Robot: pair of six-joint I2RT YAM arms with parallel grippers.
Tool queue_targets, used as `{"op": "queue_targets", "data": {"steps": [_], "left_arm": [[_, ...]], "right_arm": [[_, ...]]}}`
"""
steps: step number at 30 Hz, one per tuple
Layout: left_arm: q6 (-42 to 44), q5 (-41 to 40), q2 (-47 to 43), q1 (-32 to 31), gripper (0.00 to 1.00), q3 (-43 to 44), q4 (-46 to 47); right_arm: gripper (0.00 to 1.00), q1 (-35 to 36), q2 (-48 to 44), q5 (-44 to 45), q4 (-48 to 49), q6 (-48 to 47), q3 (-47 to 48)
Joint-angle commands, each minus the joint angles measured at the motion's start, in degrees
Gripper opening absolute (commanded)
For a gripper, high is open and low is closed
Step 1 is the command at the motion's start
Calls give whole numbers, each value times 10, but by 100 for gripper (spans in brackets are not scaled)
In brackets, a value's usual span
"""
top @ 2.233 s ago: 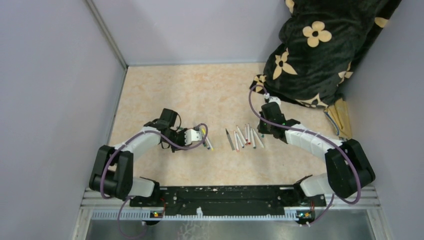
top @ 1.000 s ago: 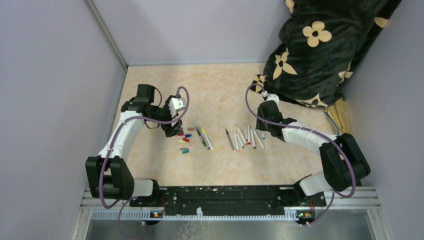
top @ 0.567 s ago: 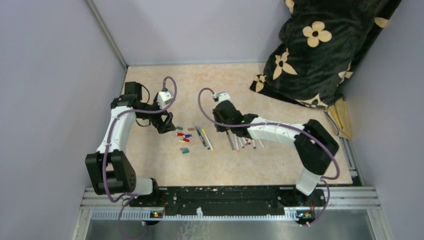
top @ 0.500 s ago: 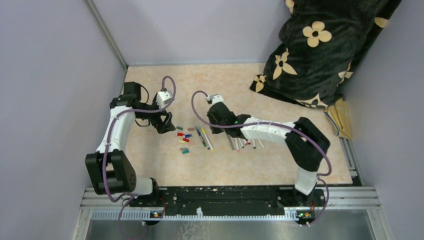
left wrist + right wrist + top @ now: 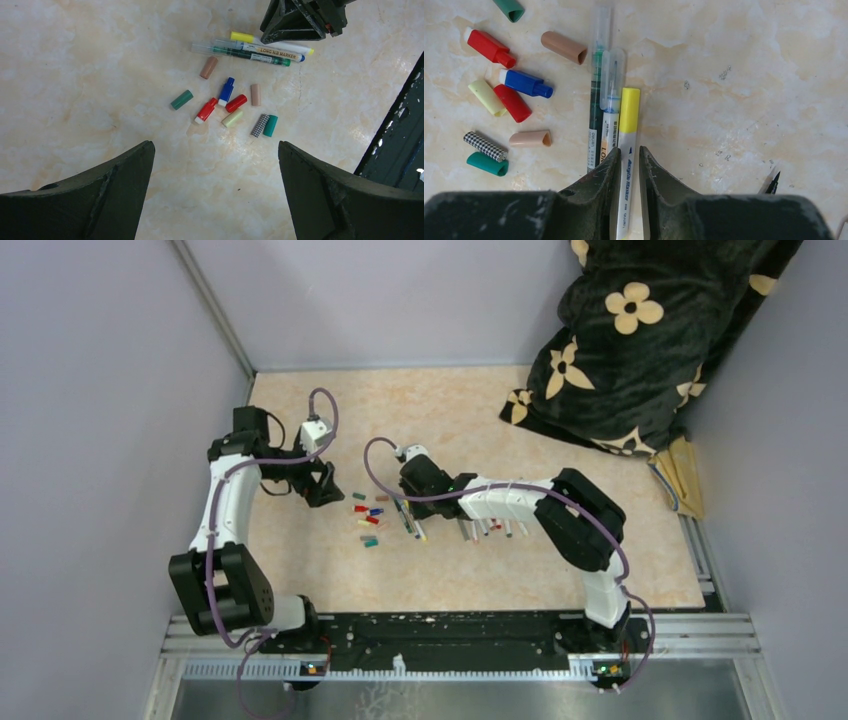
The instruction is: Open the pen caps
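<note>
From above, the left gripper [image 5: 322, 483] hangs over the table [image 5: 450, 420] at about 10 o'clock of the loose caps [image 5: 372, 520]. The right gripper [image 5: 412, 490] is down on the far end of three pens [image 5: 408, 518] just beside those caps, and the other pens [image 5: 490, 527] lie at 3 o'clock, under that arm. The left wrist camera shows its own fingers [image 5: 125, 200] spread wide with nothing between them. The scattered caps sit just ahead, and the three pens lie at 1 o'clock with the right gripper over one end. The right wrist camera shows its fingers [image 5: 611, 170] drawn in against both sides of the yellow-capped pen's [image 5: 626, 175] barrel, which lies flat on the table. The yellow cap [image 5: 629, 110] points to 12 o'clock, two clear-capped pens [image 5: 604, 100] touch it at 11, and the loose caps spread from 9 to 11. The step in hand looks like seizing one more capped pen. Next, the free left gripper likely needs to pinch the yellow cap and pull it straight along the barrel.
</note>
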Motion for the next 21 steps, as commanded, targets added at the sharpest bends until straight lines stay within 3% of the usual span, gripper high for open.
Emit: {"op": "queue_targets", "data": {"steps": [1, 21], "left_arm": [[4, 27, -10, 9, 99, -5, -12], [33, 42, -9, 10, 99, 3, -29]], "right_arm": [[18, 7, 9, 8, -5, -1, 14], [20, 30, -55, 77, 21, 6, -129]]}}
